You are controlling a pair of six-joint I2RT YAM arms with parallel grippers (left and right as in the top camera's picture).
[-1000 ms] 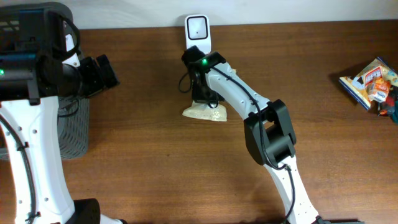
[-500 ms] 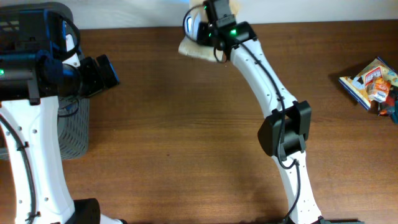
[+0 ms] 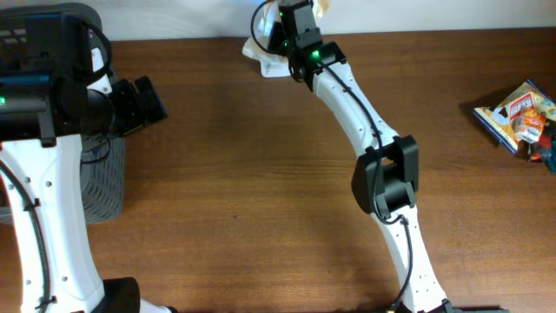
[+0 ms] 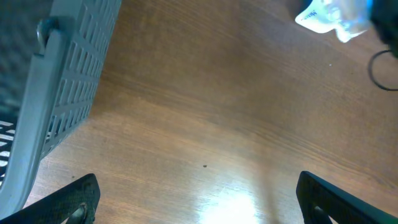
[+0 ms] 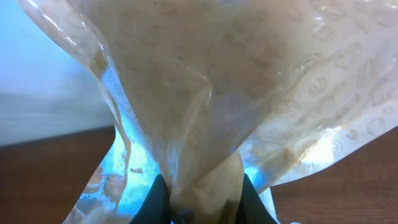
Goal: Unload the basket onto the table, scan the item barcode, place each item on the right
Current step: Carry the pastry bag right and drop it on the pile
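**Clear plastic packet held up at the far edge of the desk**

Overhead: Translucent, cream-tinted film marks the packet (image 3: 263,63). It is raised at the far edge of the brown wooden desk (image 3: 243,191), near the middle of that edge. The right end effector (image 3: 291,22) is at the end of its outstretched arm, and part of the packet sticks out to its left. The left end effector (image 3: 143,100) sits well apart on the left with its fingers spread wide and nothing between them. It is above a grey mesh basket (image 3: 102,183). A few colourful snack packs (image 3: 517,117) lie at the far right.

Left wrist: The left end effector (image 4: 199,205) shows both black fingertips far apart over bare wood. The mesh basket (image 4: 68,81) is along the left. The packet (image 4: 329,15) is small at top right, near a loop of black cable (image 4: 382,62).

Right wrist: The right end effector (image 5: 202,202) is clamped tight on the lower, bunched part of the packet (image 5: 236,81). The crinkled printed film fills the view, and blue light shows through it.
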